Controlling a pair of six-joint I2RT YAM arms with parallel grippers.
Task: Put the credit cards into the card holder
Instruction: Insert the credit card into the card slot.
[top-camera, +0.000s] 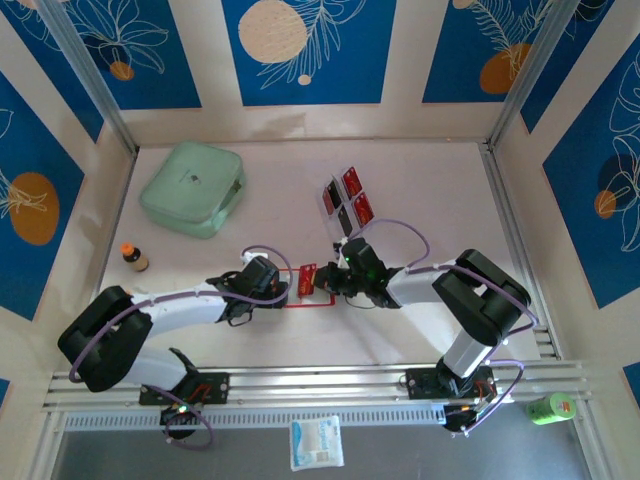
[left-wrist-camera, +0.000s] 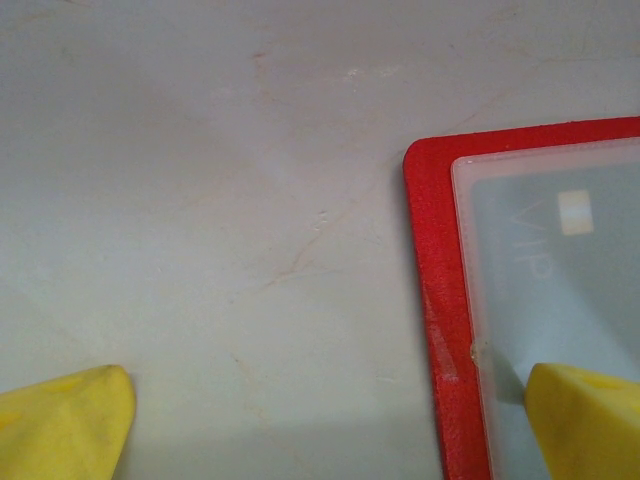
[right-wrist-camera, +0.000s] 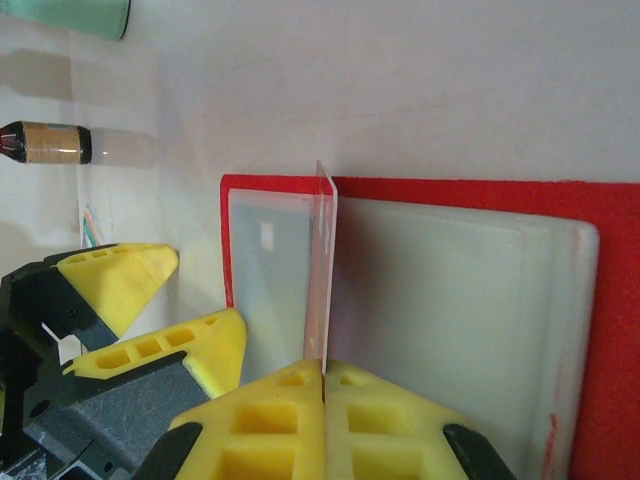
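A card (right-wrist-camera: 325, 270) is pinched edge-on in the closed right gripper (right-wrist-camera: 323, 375), over the open wallet (right-wrist-camera: 600, 300). The left gripper (left-wrist-camera: 325, 425) is held wide open at the wallet's corner.

A soft mint-green case (top-camera: 192, 188) lies at the far left of the pale table (top-camera: 420, 180), a little brown bottle (top-camera: 134, 258) with an orange cap sits near it, and a white packet (top-camera: 316, 442) and a green can (top-camera: 552, 408) lie past the near edge.

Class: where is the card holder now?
Top view: the card holder lies open at the table's middle; the left tool straddles its left edge, the right tool holds a card over it.
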